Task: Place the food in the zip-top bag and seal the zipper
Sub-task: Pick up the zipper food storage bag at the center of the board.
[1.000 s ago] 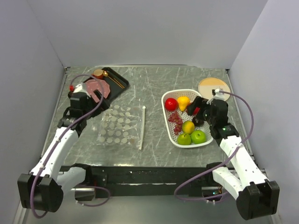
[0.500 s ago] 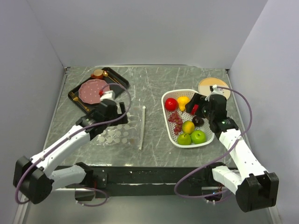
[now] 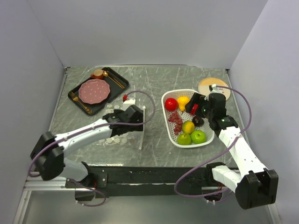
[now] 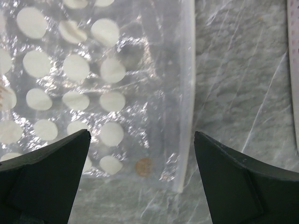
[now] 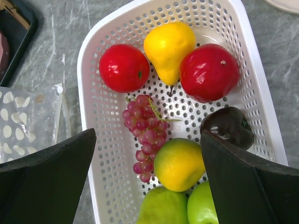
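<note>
The clear dotted zip-top bag (image 3: 117,138) lies flat left of centre, partly under my left arm. Its white zipper (image 3: 142,130) runs along its right edge. My left gripper (image 3: 138,120) hovers open over that edge; in the left wrist view the gripper (image 4: 141,140) straddles the bag (image 4: 93,84) and the zipper (image 4: 187,93). The food sits in the white basket (image 3: 164,122): red apples (image 5: 124,67), a yellow fruit (image 5: 169,44), grapes (image 5: 140,123), a citrus (image 5: 180,163), a plum (image 5: 229,126), green apples (image 5: 161,207). My right gripper (image 5: 148,140) is open above the basket, empty.
A black tray (image 3: 74,95) at the back left holds the pink plate (image 3: 94,90) and a brown piece (image 3: 98,73). A round tan plate (image 3: 212,86) lies behind the basket. Grey walls close in the left, back and right sides.
My left arm has swung right from the black tray across the bag to its zipper edge. My right gripper has stayed over the basket, shifting only slightly.
</note>
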Robot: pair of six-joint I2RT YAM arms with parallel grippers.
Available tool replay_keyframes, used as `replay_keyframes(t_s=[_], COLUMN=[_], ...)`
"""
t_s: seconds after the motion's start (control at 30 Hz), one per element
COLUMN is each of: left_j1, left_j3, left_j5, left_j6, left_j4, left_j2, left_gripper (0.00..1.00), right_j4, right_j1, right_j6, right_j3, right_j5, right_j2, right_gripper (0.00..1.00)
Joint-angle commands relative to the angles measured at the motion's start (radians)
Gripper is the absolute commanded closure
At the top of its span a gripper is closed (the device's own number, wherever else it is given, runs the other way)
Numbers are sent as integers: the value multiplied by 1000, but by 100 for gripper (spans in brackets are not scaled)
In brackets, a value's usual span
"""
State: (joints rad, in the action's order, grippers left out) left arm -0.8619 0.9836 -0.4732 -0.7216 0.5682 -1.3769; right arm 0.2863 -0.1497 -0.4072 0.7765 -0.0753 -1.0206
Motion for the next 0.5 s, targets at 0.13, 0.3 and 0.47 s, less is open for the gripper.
replay_keyframes(t_s=[0.13,0.3,0.47], left_j1=[-48,-80,-81], left_j3=[226,302,299], left_j5=[-179,-199,-194], left_j6=[-85,-99,-139], left_j4=[100,139,139], left_j2=[-227,-312,-359], left_gripper=[1,1,7], right_j4=[-10,-10,-1], right_j1=[10,13,15], right_j6=[-19,-16,-16], right_j3=[37,38,43], right_j5=[-24,-18,-11], right_j2=[5,4,-6], right_gripper=[0,0,0])
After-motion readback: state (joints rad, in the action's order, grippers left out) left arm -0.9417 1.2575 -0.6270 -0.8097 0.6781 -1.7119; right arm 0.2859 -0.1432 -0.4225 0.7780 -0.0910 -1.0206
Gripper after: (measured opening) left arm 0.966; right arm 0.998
